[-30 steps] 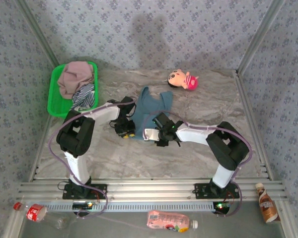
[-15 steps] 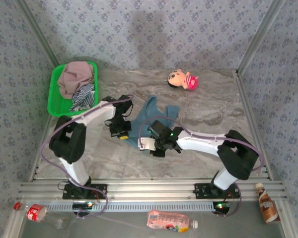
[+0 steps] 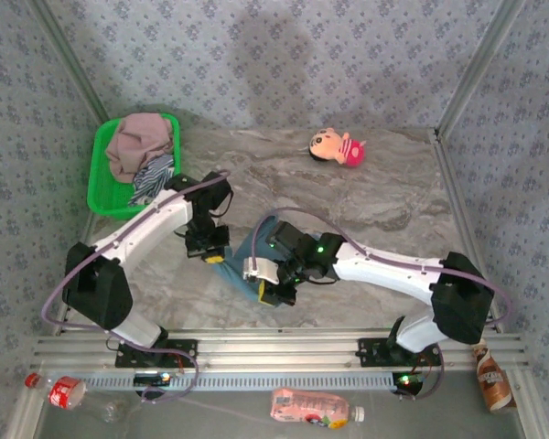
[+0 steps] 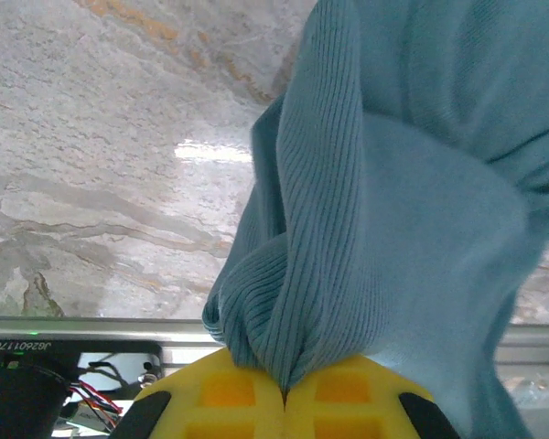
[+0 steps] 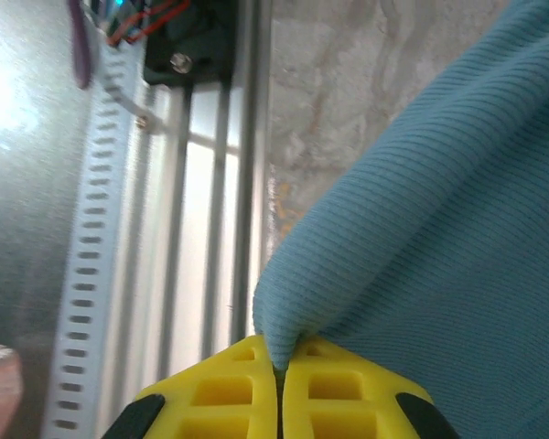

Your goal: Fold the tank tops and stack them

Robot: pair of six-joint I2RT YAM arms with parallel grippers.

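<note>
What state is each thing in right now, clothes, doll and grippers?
teal tank top: bunched, unfolded.
left gripper: shut on teal tank top.
right gripper: shut on teal tank top.
striped tank top: crumpled in green basket.
mauve tank top: crumpled in green basket.
doll: lying on table.

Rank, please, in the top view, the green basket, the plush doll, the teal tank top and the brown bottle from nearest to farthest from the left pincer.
From the left pincer:
1. teal tank top, clamped in it.
2. green basket, far left.
3. plush doll, far side, right of centre.
4. brown bottle, near-right corner, beyond the rail.
</note>
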